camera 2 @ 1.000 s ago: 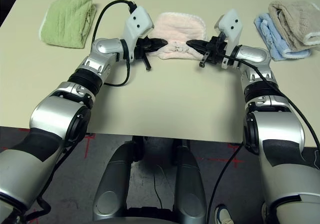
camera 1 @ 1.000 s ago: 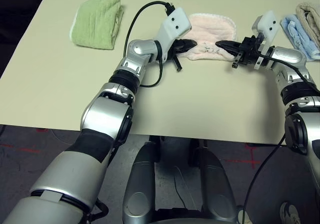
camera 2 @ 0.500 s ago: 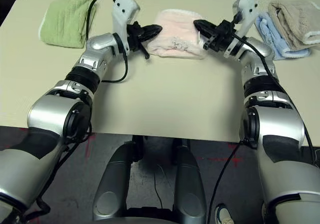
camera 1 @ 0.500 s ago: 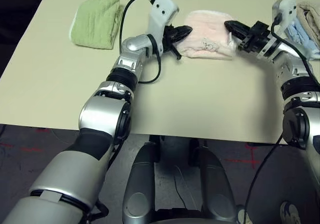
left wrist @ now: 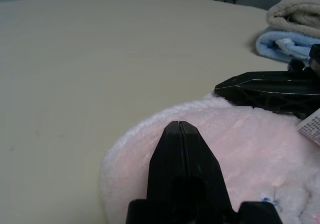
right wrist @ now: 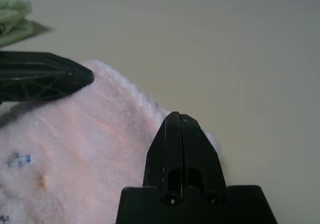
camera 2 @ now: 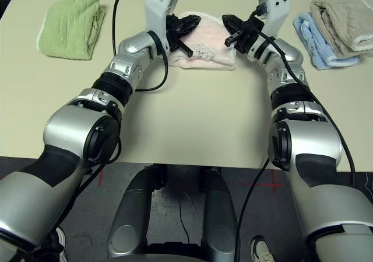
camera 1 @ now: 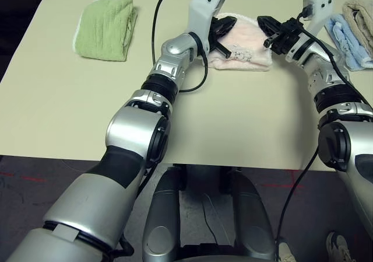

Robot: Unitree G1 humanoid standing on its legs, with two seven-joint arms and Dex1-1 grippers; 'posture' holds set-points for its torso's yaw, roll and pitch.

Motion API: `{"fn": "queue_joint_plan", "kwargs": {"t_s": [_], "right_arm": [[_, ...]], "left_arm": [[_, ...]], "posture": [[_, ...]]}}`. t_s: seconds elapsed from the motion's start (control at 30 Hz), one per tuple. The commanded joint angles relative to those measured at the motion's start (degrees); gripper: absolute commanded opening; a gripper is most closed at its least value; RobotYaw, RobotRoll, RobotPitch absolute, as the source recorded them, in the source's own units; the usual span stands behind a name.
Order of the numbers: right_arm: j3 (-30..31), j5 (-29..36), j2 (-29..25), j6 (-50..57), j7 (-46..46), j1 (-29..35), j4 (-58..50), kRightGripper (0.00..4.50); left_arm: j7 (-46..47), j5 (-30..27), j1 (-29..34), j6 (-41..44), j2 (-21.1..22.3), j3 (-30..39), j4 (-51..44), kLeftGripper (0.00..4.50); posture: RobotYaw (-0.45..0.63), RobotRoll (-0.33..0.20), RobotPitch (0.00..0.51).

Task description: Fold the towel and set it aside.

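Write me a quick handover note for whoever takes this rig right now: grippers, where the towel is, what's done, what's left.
Left gripper: shut, holding nothing, above the pink towel's left end.
Right gripper: shut, holding nothing, above its right end.
Towel: lying folded on the table, between the green towel and the blue and beige towels.
Done: the fold looks finished.
Left: check the fold; the towel is not yet set aside.

Beige table (camera 1: 233, 122), dark floor (camera 1: 23, 168)

Forearms: glossy silver shells, black ribbed joint rings
Wrists: white angular camera housings, looping black cables
left pincer (camera 2: 191, 24): matte black tapered fingers
right pincer (camera 2: 229, 21): same black fingers
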Motion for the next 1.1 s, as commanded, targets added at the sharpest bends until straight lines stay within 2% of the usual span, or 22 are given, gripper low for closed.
{"fn": "queue_joint_plan", "kwargs": {"t_s": [0.03,0.27,0.53,0.7,0.9,1.1], "right_arm": [[2.87,-4.07,-0.45,1.48,-2.87,0.83,2.89,0.0],[4.41,-6.57,-0.59,3.19,-5.76,1.35,4.88,0.0],[3.84,-6.44,-1.62,2.83,-4.69,1.18,4.7,0.0],[-1.74,0.28,-1.61,-2.4,3.49,1.17,2.44,0.0],[-8.59,8.27,-3.98,-5.89,12.54,2.18,-0.33,0.0],[-11.34,13.97,-7.67,-0.8,23.67,4.62,-4.7,0.0]], "left_arm": [[0.35,2.56,2.02,2.81,0.59,-1.54,2.08,0.07],[1.05,4.97,4.88,3.92,2.26,-3.07,2.31,0.07],[1.57,5.22,4.62,4.12,3.15,-2.52,2.22,0.07],[-0.54,2.61,3.08,2.74,4.17,0.11,1.3,0.07],[-10.34,-2.52,2.33,0.84,6.45,4.26,-1.78,0.07],[-17.05,-5.51,7.51,0.69,9.97,4.59,-10.58,0.07]], "posture": [[-0.03,0.0,0.424],[-0.03,0.0,0.42],[-0.03,0.0,0.414],[-0.03,0.0,0.41],[-0.02,0.0,0.41],[-0.02,0.0,0.408]]}}
